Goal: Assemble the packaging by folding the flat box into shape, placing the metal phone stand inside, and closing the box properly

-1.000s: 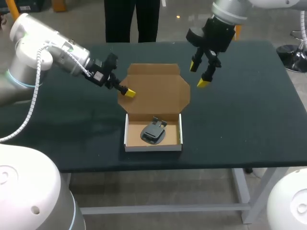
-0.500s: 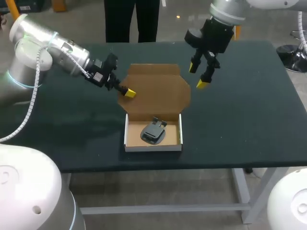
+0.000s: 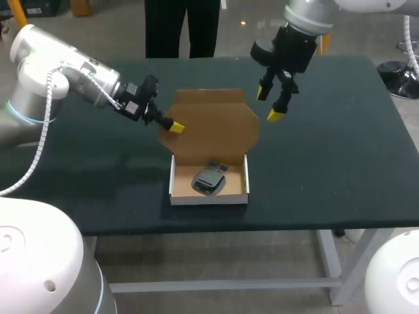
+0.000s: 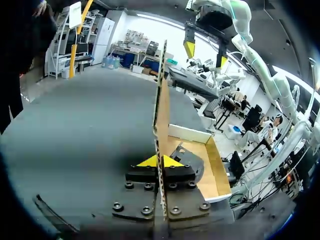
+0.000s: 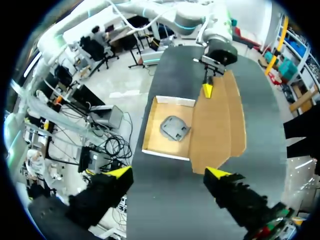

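Note:
The cardboard box tray (image 3: 172, 184) sits near the table's front middle, with the grey metal phone stand (image 3: 208, 180) lying inside it. Its brown lid (image 3: 213, 121) stands raised behind the tray. My left gripper (image 3: 175, 127) is shut on the lid's left edge. In the left wrist view the lid (image 4: 161, 100) runs edge-on between the yellow tips of the left gripper (image 4: 160, 161), and the stand (image 4: 192, 162) lies in the tray (image 4: 212, 160) beside it. My right gripper (image 3: 268, 103) hangs open above the lid's far right corner. The right wrist view shows the right gripper (image 5: 169, 173) high over the lid (image 5: 220, 120) and stand (image 5: 175, 128).
The dark table top (image 3: 340, 144) spreads bare to both sides of the box. Its front edge lies just beyond the tray's front wall.
My left gripper's fingers have come together onto the lid's left edge, and the lid has tipped up a little. The right gripper has hardly moved.

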`<action>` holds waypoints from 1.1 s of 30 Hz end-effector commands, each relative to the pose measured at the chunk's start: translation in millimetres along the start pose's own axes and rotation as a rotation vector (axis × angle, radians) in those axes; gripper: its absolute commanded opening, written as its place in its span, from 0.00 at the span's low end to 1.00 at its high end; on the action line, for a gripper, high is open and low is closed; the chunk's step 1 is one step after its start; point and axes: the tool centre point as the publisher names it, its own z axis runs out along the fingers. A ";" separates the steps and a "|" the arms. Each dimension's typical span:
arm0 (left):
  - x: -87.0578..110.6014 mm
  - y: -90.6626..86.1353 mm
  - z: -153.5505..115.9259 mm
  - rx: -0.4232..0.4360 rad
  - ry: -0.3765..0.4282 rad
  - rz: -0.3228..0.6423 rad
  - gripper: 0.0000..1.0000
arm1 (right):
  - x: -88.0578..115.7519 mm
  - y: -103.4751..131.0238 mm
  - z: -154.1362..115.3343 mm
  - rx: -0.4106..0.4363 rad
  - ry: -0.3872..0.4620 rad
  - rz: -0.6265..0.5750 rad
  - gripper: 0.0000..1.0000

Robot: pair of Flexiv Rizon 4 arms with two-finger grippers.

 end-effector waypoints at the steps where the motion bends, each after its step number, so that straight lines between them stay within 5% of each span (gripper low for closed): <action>1: 0.4 1.8 -0.2 0.007 0.001 0.012 0.00 | 0.0 1.3 -1.8 0.005 0.004 0.001 1.00; 33: 8.9 4.5 -0.7 0.016 -0.011 0.070 0.00 | -4.6 9.7 -7.2 0.030 -0.017 0.014 1.00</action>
